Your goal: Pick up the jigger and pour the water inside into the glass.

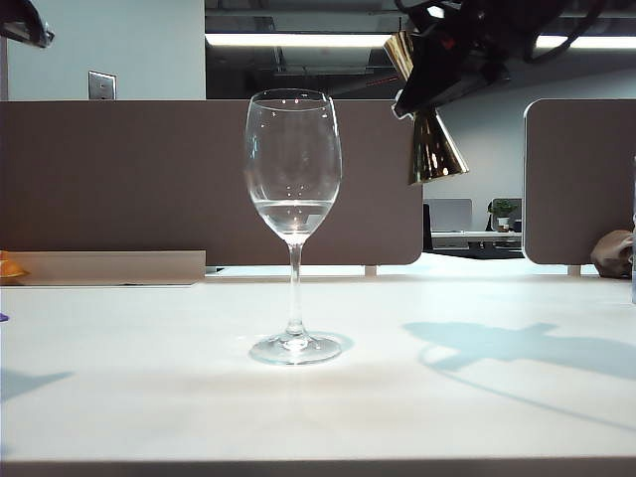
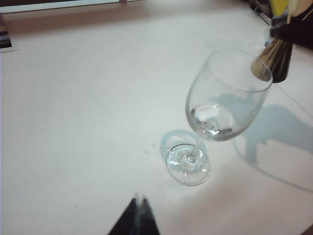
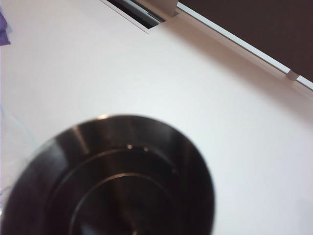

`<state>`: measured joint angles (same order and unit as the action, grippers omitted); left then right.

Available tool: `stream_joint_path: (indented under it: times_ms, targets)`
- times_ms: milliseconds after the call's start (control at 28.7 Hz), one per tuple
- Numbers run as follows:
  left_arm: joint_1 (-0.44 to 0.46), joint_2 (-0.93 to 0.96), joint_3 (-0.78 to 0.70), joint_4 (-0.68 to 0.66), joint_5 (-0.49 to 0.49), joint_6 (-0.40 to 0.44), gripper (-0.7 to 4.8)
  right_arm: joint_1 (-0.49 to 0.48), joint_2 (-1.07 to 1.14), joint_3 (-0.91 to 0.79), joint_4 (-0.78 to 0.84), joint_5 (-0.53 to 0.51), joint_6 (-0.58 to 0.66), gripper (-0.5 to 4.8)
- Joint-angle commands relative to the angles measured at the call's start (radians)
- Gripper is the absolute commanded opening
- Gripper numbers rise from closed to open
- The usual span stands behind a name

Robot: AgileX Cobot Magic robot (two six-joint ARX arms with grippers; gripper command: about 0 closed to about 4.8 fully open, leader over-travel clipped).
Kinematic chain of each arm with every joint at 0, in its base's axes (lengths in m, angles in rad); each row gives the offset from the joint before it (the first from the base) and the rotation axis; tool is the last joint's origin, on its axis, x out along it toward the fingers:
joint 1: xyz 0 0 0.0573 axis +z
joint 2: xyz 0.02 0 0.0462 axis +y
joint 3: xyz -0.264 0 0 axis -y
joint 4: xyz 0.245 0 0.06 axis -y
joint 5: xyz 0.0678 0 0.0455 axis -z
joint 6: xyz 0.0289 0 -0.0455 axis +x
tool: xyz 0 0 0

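The glass (image 1: 293, 199) stands upright mid-table with a little water (image 1: 292, 214) in its bowl. In the air just right of its rim hangs the gold jigger (image 1: 434, 149), tilted, with my right gripper (image 1: 447, 65) shut on its waist. The right wrist view is filled at the lower left by the jigger's dark round cup (image 3: 122, 181), which hides the fingers. In the left wrist view the glass (image 2: 220, 107) stands ahead, the jigger (image 2: 274, 58) beyond its rim. My left gripper (image 2: 139, 198) is shut and empty, above the table short of the glass's foot.
Brown partition panels (image 1: 119, 179) stand behind the table. A low beige tray (image 1: 109, 266) lies at the back left and a brown lump (image 1: 611, 253) at the far right edge. A few droplets (image 2: 149, 148) lie on the table beside the glass's foot.
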<state>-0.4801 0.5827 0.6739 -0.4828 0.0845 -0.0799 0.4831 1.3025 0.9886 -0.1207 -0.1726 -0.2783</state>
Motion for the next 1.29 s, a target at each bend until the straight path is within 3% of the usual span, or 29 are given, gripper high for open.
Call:
stream_joint_path:
  times_ms: [35,209,383,1011,1290]
  targets:
    - [-0.001,0.000,0.005,0.018,-0.002,0.001,-0.04,0.001,-0.005,0.026,0.018,0.003,-0.037,-0.02]
    - [-0.001,0.000,0.005,0.026,-0.003,0.001,-0.04,0.043,-0.005,0.031,0.019,0.000,-0.047,-0.02]
    - [-0.001,0.000,0.005,0.029,-0.002,0.001,-0.04,0.137,0.008,0.046,0.031,0.083,-0.074,-0.02]
    - [-0.001,0.000,0.005,0.028,0.006,0.001,-0.04,0.163,0.044,0.064,0.011,0.093,-0.074,-0.02]
    - [-0.001,-0.007,0.005,0.027,0.006,0.001,-0.04,0.190,0.068,0.065,-0.003,0.156,-0.166,-0.02]
